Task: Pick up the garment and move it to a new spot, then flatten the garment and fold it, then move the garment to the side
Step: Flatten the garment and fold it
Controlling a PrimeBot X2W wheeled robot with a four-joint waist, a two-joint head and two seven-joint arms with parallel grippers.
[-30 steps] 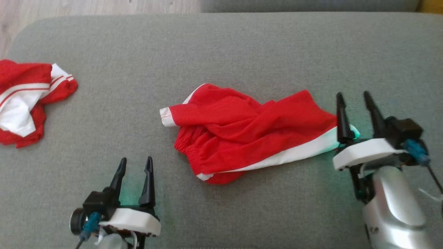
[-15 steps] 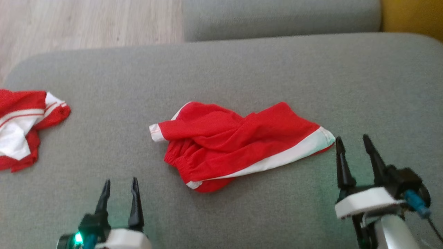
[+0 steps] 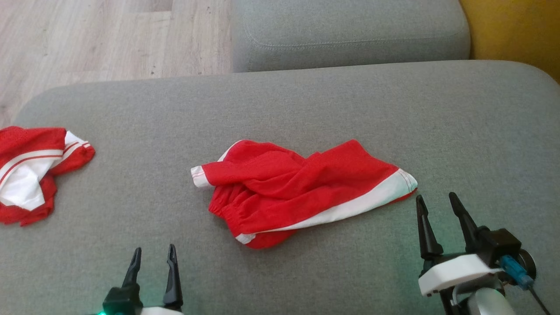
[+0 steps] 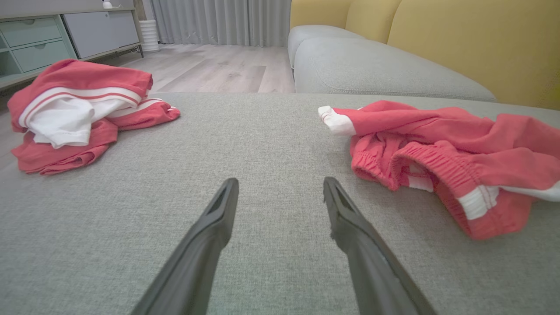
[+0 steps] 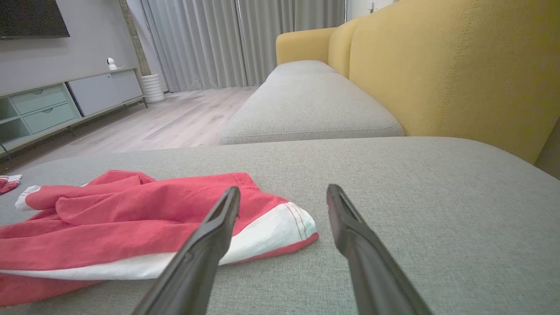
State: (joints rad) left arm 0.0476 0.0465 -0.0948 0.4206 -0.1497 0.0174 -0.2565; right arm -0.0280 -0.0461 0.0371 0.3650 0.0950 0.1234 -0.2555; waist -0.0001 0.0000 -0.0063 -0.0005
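Dark jaws on our left gripper (image 3: 154, 248) and right gripper (image 3: 435, 196) stand apart, empty | red garment (image 3: 302, 188) lies crumpled mid-cushion (image 3: 306, 100), just beyond our right fingertips | we judge relocation possibly done; flattening, folding, setting aside not yet done | second red-white heap (image 3: 35, 170) cut off at frame edge; creases hide the garment's layout

The head view looks steeply down on the grey sofa cushion (image 3: 306, 100) from above its near edge. Both wrist views sit low and close over it, facing the far curtains (image 4: 218, 22); all 3 share the red garment (image 3: 306, 188).
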